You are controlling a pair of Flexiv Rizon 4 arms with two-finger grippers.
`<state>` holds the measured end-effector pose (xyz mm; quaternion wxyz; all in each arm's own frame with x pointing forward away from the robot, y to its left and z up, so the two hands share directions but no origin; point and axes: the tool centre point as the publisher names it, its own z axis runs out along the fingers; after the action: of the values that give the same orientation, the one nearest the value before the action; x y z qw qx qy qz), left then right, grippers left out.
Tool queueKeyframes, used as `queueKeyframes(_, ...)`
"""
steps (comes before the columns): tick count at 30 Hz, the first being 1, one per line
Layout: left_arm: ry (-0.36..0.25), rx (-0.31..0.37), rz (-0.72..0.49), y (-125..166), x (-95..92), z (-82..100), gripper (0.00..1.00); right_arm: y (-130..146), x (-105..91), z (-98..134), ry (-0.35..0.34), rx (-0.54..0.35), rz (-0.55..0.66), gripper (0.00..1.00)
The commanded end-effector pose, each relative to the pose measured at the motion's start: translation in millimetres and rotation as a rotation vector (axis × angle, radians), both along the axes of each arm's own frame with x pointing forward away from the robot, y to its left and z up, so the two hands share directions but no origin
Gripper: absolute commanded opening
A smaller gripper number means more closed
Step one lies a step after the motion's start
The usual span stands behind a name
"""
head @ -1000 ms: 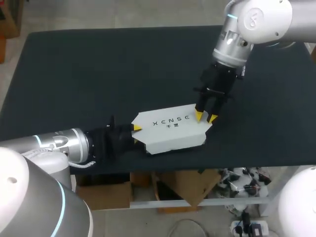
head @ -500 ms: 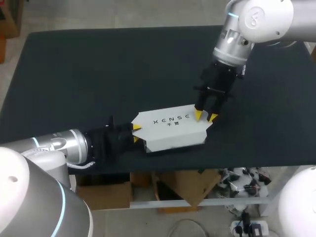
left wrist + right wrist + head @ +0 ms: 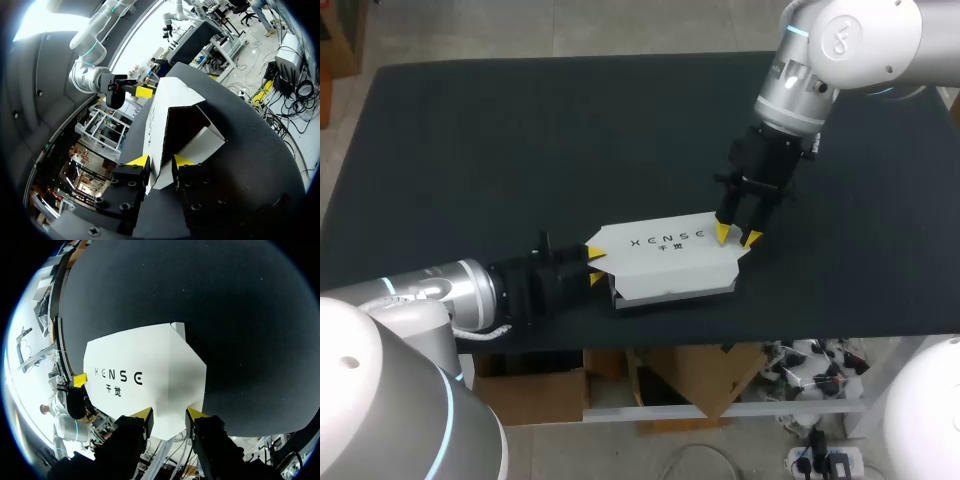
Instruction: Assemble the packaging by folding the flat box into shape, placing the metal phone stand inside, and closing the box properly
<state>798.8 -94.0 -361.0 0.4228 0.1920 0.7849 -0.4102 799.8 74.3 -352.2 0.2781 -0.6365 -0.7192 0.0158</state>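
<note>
You are looking along your left gripper (image 3: 160,163), whose two yellow-tipped fingers (image 3: 139,161) stand apart with the near end of the white box (image 3: 165,97) between them, not pinched. The box is half open on the side of your other finger: a dark hollow shows under its raised top panel, and a white flap (image 3: 202,145) slopes out from it onto the black table (image 3: 250,150). At the box's far end, the right gripper (image 3: 144,91) has its yellow tips on the far edge, with the right arm (image 3: 92,47) rising behind it.
</note>
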Motion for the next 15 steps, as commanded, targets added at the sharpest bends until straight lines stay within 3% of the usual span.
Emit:
queueKeyframes(1,-0.009,-0.003,0.006,2,-2.1,1.8,0.31,0,-1.8,0,-0.004,0.002,0.000,0.44)
queueKeyframes(15,-0.032,0.007,0.048,20,-4.2,14.2,0.35,2,0.2,0,-0.008,0.004,0.007,0.44)
